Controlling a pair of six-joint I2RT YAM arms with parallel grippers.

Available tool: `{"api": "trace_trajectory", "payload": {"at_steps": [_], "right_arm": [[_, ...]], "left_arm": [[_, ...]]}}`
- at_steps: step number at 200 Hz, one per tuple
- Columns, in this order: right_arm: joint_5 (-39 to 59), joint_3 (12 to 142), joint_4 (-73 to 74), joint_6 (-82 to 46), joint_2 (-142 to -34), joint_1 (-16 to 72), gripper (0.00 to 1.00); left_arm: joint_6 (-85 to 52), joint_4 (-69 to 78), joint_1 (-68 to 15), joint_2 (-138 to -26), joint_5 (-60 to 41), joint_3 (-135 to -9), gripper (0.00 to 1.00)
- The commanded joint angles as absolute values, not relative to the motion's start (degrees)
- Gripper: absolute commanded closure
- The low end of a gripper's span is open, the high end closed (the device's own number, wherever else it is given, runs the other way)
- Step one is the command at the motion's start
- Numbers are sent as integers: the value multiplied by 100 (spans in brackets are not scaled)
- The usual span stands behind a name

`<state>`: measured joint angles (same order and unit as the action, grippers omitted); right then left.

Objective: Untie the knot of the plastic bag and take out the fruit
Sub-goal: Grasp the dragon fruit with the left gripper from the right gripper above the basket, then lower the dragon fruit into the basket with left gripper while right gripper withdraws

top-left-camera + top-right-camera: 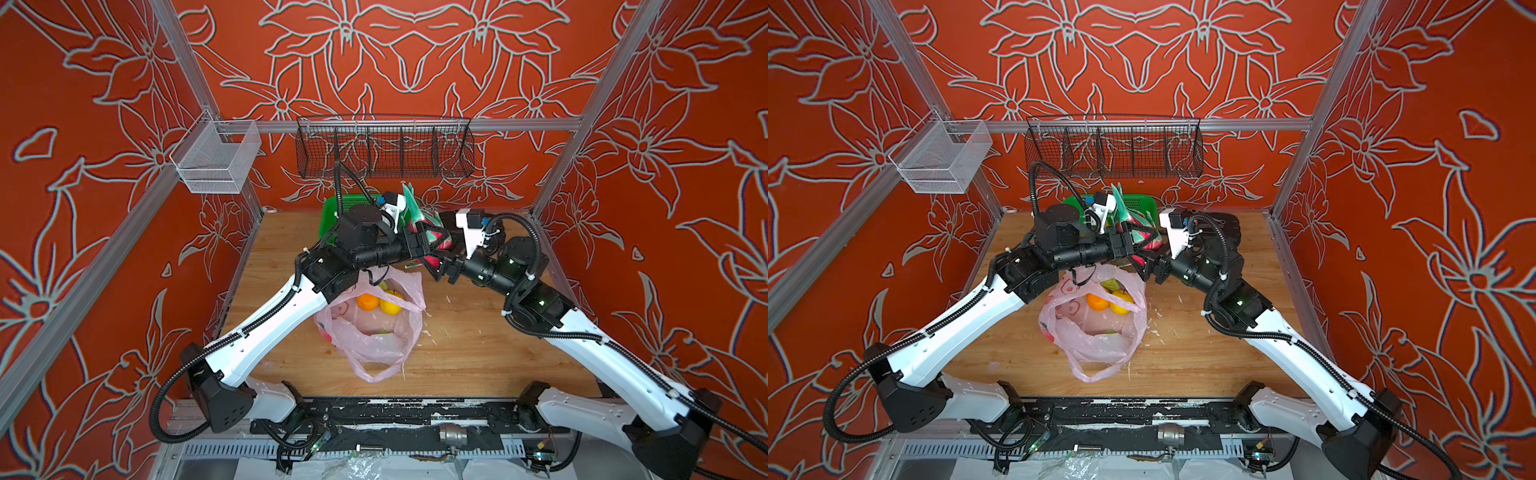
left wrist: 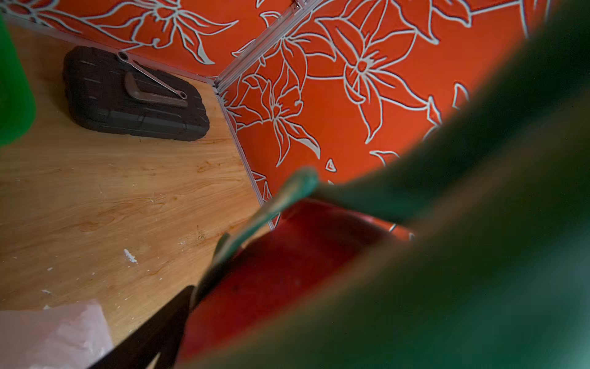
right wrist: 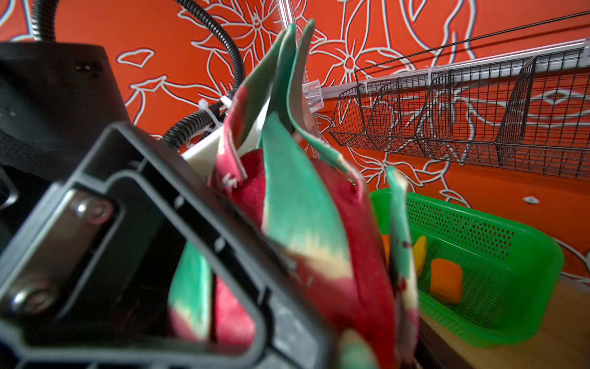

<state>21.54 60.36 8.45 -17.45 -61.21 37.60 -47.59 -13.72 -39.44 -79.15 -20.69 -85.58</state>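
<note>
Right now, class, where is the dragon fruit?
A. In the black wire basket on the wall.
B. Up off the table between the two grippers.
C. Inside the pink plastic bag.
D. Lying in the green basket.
B: in both top views the dragon fruit is raised clear of the table, between the left gripper and the right gripper, beyond the open plastic bag.

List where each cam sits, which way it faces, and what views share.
Both top views: overhead at the front, looking down toward the back wall; left arm, right arm, plastic bag visible.
Left wrist: on the left arm, facing the far right corner; dragon fruit fills it, own finger shows.
Right wrist: on the right arm, facing back wall and green basket; left arm's wrist shows.
Shared: dragon fruit, in all views.
</note>
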Motion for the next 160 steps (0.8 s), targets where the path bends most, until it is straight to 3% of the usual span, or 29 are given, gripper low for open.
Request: {"api": "trace_trajectory", "payload": {"at_steps": [1,22,38,59,99,160], "right_arm": [[2319,6188,1629,-1794,-6062,3771,48],[2508,6162,1618,-1761,-6046,3771,35],[2592,6136,1591,-1750,-6008,3771,15],[2597,6004,1556,-1758,-5859,3771,3],[2257,5736,1319,-1701,-5367,3771,3],[1617,5367,938,-1714,-4942,3771,3]], "left_arm": [[-4665,-1627,-3973,-7854,-1882,-8601,10],[-4508,-1801,-3965,-7823,-1704,-8736,29],[-4425,-1802,-3950,-7767,-1554,-8762,38],[-4319,-1840,-3815,-7663,-1344,-8788,47],[-4111,-2101,-3224,-7615,-738,-8913,47],[-5251,-1343,-1536,-8014,-793,-8168,47]]}}
